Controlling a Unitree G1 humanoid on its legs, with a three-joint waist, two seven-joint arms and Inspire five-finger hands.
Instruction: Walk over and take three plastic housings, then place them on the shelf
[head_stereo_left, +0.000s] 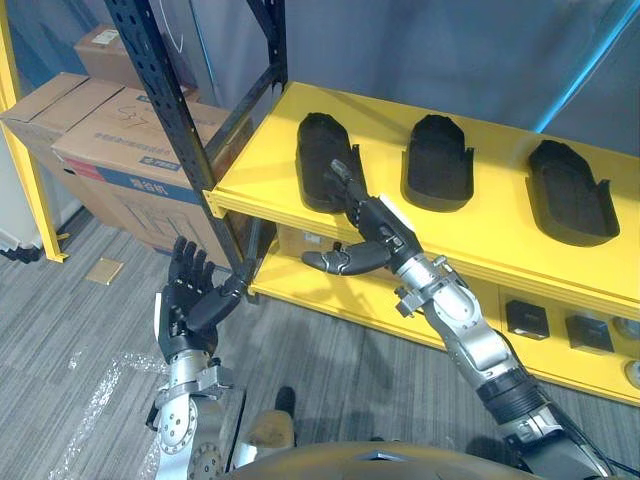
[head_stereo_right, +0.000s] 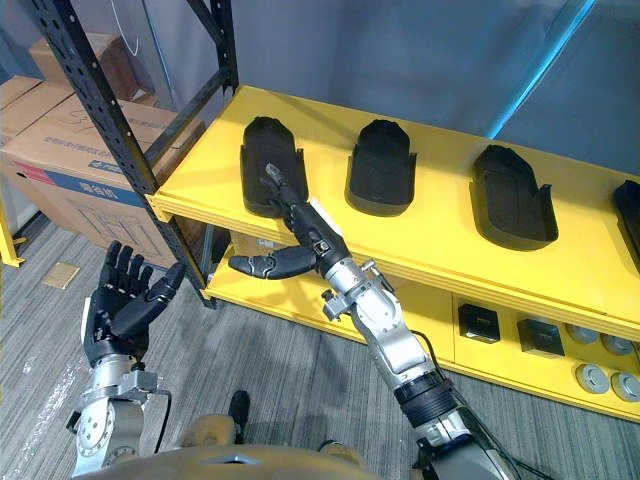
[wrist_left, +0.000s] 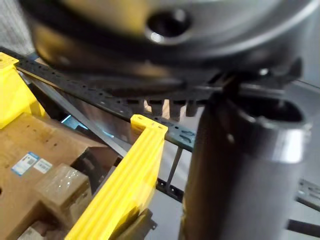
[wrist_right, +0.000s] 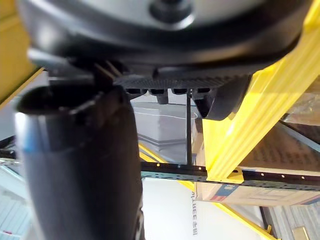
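Three black plastic housings lie side by side on the yellow shelf (head_stereo_left: 260, 175): the left housing (head_stereo_left: 322, 160), the middle housing (head_stereo_left: 438, 160) and the right housing (head_stereo_left: 570, 190). My right hand (head_stereo_left: 385, 232) is open. Its straight fingers reach up over the shelf's front edge to the near end of the left housing, and its thumb (head_stereo_left: 335, 260) sticks out below the shelf edge. Whether the fingers touch the housing I cannot tell. My left hand (head_stereo_left: 190, 295) is open and holds nothing, raised over the floor to the left of the shelf.
A black perforated rack upright (head_stereo_left: 170, 110) stands at the shelf's left corner, with stacked cardboard boxes (head_stereo_left: 110, 140) behind it. A lower yellow shelf (head_stereo_left: 330, 300) carries small black and round parts (head_stereo_left: 525, 318). Another black housing (head_stereo_right: 630, 215) shows at the right edge.
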